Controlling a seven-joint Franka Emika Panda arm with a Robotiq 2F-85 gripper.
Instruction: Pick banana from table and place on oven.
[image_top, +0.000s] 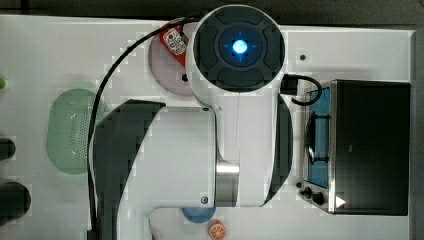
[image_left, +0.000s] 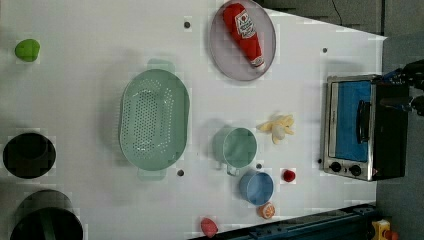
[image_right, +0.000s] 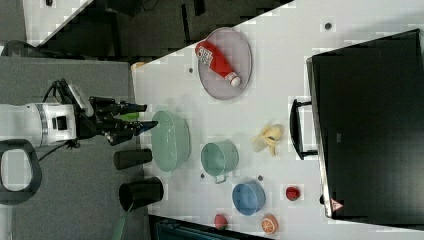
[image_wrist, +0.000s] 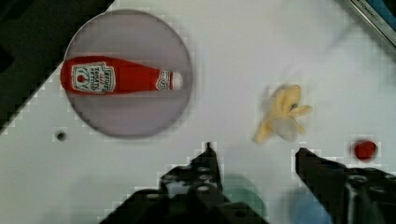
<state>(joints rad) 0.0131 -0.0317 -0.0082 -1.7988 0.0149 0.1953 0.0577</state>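
The pale yellow banana (image_left: 277, 127) lies on the white table (image_left: 75, 90), between a green cup (image_left: 239, 146) and the oven's (image_left: 365, 127) glass door. In the right view the banana (image_right: 269, 137) is just left of the oven (image_right: 370, 125) handle. My gripper (image_right: 148, 115) hangs well above the table, open, with nothing between its fingers. In the wrist view the banana (image_wrist: 282, 119) lies beyond the gripper (image_wrist: 256, 154), nearer one finger and apart from both. The gripper (image_left: 392, 89) appears at the left view's right edge. The arm hides the banana in the top view, where the oven (image_top: 372, 145) stands at the top view's right.
A red ketchup bottle (image_left: 245, 32) lies on a grey plate (image_left: 225, 55). On the table also stand a green colander (image_left: 154, 119), a blue cup (image_left: 256, 187), an orange slice (image_left: 266, 210) and a small red ball (image_left: 288, 175). Two black cups (image_left: 27, 155) are at the left view's left.
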